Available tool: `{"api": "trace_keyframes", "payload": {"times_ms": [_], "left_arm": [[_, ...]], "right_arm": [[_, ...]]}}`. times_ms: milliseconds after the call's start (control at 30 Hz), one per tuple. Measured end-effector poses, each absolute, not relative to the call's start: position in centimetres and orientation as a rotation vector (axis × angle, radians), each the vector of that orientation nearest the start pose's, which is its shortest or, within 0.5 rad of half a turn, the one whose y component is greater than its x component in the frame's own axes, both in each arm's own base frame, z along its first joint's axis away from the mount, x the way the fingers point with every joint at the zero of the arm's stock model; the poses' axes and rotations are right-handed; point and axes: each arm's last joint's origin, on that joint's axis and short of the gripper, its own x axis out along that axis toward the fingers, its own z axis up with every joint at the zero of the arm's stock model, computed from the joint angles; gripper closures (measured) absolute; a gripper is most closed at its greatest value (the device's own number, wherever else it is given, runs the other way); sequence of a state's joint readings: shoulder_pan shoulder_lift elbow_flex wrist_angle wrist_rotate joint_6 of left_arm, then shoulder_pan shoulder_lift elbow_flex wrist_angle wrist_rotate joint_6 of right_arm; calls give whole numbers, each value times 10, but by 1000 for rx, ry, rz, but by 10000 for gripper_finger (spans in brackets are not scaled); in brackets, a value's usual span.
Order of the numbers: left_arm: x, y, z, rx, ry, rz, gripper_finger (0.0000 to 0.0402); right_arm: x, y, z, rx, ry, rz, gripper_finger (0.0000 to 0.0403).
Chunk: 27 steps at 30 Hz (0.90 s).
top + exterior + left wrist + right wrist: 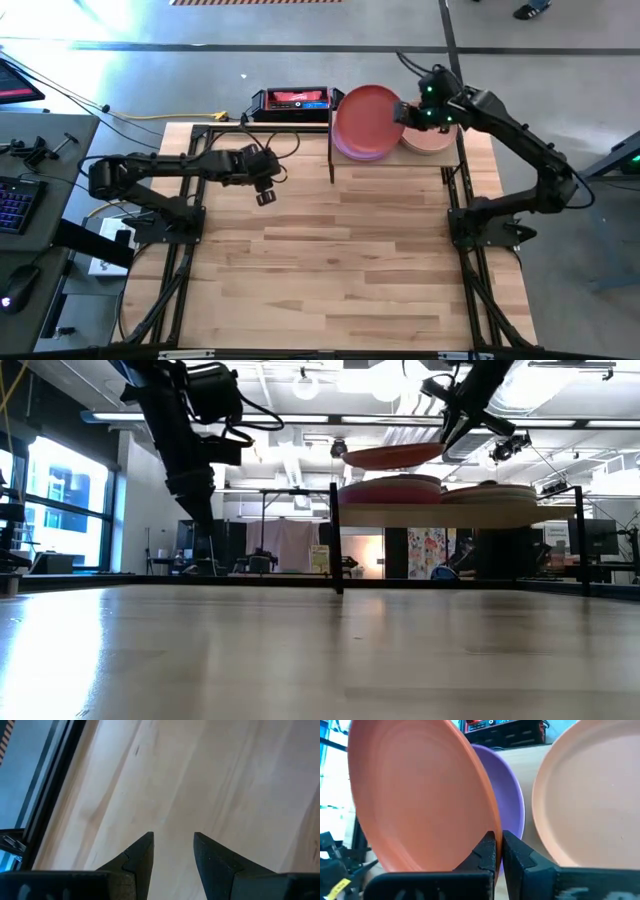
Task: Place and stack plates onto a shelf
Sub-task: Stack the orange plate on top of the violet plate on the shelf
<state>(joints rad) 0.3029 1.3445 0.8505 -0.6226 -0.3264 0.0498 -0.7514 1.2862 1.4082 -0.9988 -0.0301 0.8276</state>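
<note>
Reaching across the far right corner of the desk (340, 260), the right arm holds its right tool (408, 112) clamped on the rim of a terracotta plate (365, 118), above the shelf (450, 516). The left arm is stretched out over the left side of the desk, its left tool (172, 851) hanging above bare wood with the fingers apart and gripping nothing.

The held plate is round, shallow and matte with a low rim. From the low camera it floats slightly tilted above the left stack (390, 490), clear of it. The right wrist camera shows a purple plate (507, 805) beneath it and a peach plate (592, 800) topping the neighbouring stack; from overhead the purple shows only as a thin edge.
</note>
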Motion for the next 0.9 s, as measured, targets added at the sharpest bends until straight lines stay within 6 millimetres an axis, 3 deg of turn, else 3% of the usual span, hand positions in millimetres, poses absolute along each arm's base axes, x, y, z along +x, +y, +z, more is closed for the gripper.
{"api": "trace_keyframes", "payload": {"times_ms": [267,900], "left_arm": [[232,91,213,44,1127,561,273],[231,92,213,40,1129,565,273]], "right_arm": [[187,-187,357,1127,561,-943,403],[196,-204,337,1165,639,-969,403]]}}
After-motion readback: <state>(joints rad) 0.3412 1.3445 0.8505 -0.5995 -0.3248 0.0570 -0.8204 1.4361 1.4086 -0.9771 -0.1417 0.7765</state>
